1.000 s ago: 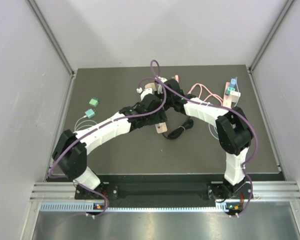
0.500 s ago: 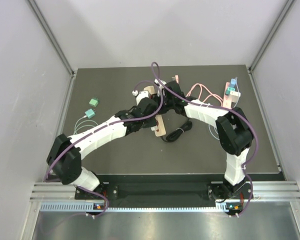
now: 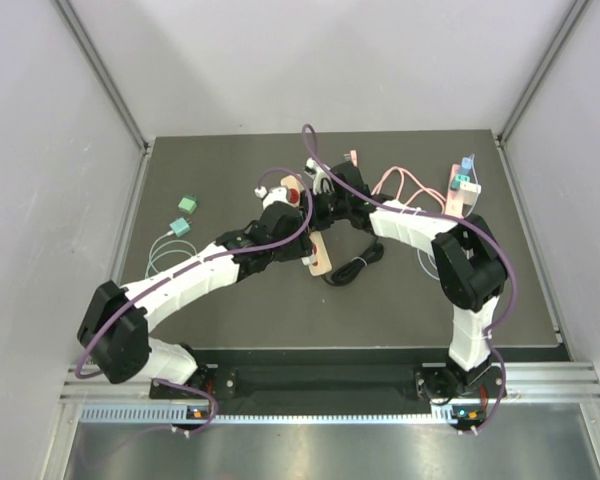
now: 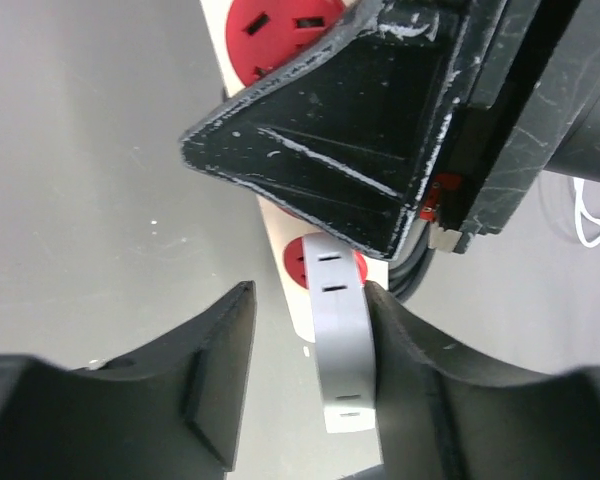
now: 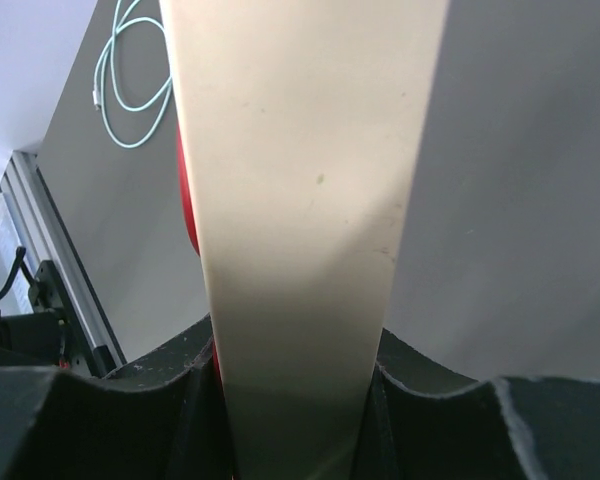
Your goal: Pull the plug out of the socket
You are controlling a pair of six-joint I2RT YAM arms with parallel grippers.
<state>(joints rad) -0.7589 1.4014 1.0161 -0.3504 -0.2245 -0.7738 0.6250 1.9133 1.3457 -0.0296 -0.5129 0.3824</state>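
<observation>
Left gripper (image 4: 308, 295) has backed off toward 8 o'clock over the last second, uncovering a red socket (image 3: 293, 193) in the top view. My read is that the plug is still in the socket (seating not visible). Its fingers (image 4: 215, 370) sit moderately apart. The pale slotted plug (image 4: 342, 350) lies against the 3 o'clock finger with a clear gap to the 9 o'clock one, so it isn't pinched. Its 12 o'clock end overlaps the socket strip (image 5: 300, 180). Right gripper (image 5: 290, 375) is clamped tight on that beige strip, holding it on edge mid-table. A black cord (image 3: 355, 268) coils at the strip's 4 o'clock.
</observation>
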